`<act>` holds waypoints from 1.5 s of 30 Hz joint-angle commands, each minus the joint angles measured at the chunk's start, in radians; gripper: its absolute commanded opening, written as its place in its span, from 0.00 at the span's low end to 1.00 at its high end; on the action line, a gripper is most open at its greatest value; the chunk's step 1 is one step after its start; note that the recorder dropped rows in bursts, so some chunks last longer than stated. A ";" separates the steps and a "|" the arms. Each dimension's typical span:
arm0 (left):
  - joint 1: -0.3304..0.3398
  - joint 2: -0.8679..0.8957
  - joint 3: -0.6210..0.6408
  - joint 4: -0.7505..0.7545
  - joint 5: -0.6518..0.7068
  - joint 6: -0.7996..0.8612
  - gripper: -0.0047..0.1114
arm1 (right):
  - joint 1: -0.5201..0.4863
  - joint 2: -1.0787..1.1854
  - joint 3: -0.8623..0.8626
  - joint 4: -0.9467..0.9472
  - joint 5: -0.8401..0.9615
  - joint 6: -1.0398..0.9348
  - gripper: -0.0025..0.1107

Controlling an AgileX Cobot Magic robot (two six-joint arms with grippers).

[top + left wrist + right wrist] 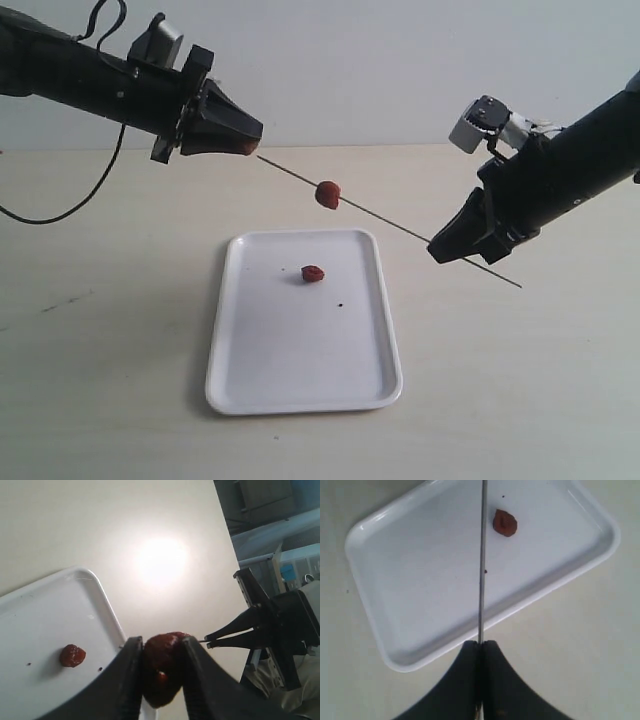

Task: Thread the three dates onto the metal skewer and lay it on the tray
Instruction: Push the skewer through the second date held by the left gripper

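Nearest us lies the tray (300,350) on the desk (100,350), with one loose date (313,273) resting in its far half. Up beyond the tray's far-left corner, our left jaws are partly closed, pinching a second date (161,672) between them. From there the metal skewer (400,228) slants down to the right. Its tip sits right at the pinched date, and we cannot tell whether it has pierced. A threaded date (327,194) sits on the rod above the tray's far edge. Right of the tray, our right jaws are clamped tight on the skewer near its back end. We judge the risks to be the tip glancing off the lumpy fruit and knocking it free, or the long rod twisting in so thin a grip.
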 commanded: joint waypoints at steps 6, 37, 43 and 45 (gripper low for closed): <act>0.053 -0.014 -0.001 -0.019 0.002 -0.014 0.27 | -0.004 0.000 0.003 0.053 -0.001 -0.035 0.02; 0.035 -0.012 -0.001 -0.048 0.002 -0.038 0.27 | -0.004 0.000 0.003 0.094 -0.003 -0.069 0.02; 0.035 -0.012 -0.001 -0.052 0.002 -0.038 0.27 | -0.004 0.000 0.003 0.094 0.006 -0.069 0.02; 0.031 -0.012 -0.001 -0.052 0.002 -0.038 0.27 | -0.004 0.000 0.003 0.094 0.008 -0.069 0.02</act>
